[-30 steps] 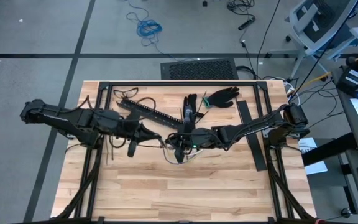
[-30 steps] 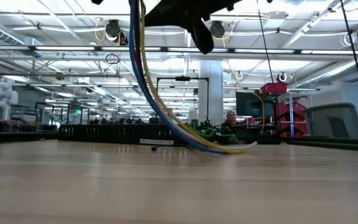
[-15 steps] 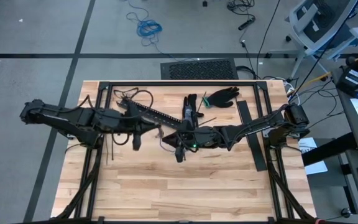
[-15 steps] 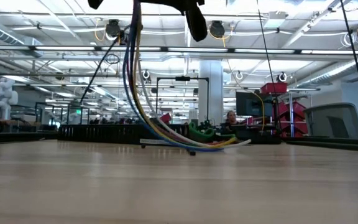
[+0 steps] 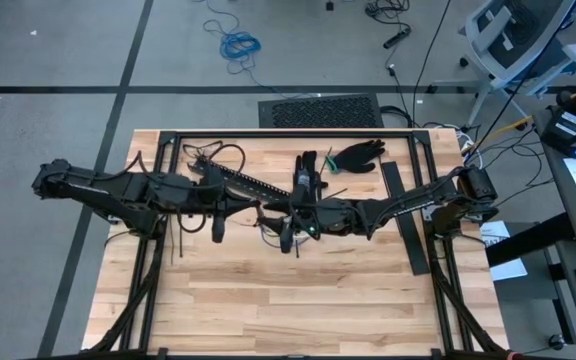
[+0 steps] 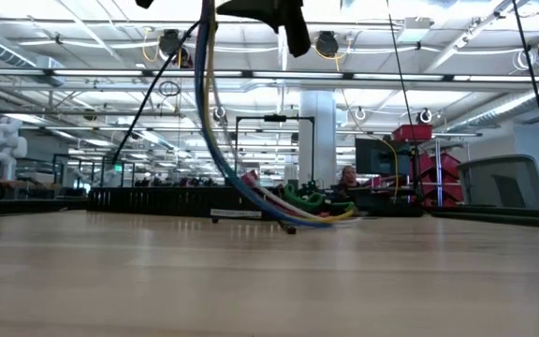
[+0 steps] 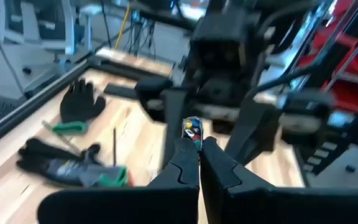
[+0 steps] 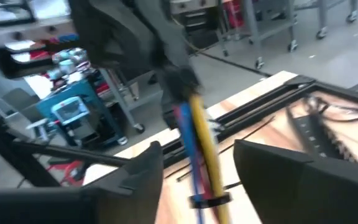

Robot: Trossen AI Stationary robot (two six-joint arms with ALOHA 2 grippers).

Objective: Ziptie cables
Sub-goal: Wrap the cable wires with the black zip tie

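The cables (image 6: pixel 215 122), a bundle of blue, yellow, white and red wires, hang from above the table's middle down to the wood. My left gripper (image 7: pixel 199 152), coming from the table's left (image 5: pixel 256 210), is shut on their upper end. My right gripper (image 8: pixel 197 158) faces it from the right (image 5: pixel 280 218). It is open, with one finger on each side of the bundle (image 8: pixel 194 134) and a gap on both sides. A dark band (image 8: pixel 209 200) wraps the bundle lower down. Loose zipties (image 5: pixel 179 240) lie on the table at the left. My left gripper pinches the bundle's upper end between its two fingertips, and the coloured wire ends (image 7: pixel 191 127) stick out just past them. The fingers come nearly level from the table's left. The bundle hangs below the hold in a slack curve, and its lower end (image 6: pixel 288 223) lies on the table.
A long black slotted rail (image 5: pixel 238 180) lies slantwise at the far left of centre. Black gloves (image 5: pixel 356 155) and a dark tool (image 5: pixel 305 175) lie at the far middle, and a flat dark strip (image 5: pixel 405 220) at the right. Bare wood (image 5: pixel 288 300) fills the near half.
The bundle's lower part has been drawn toward the table's left. Its free end has slid along the wood and now lies more nearly under the grippers, so the curve hangs steeper than it did.
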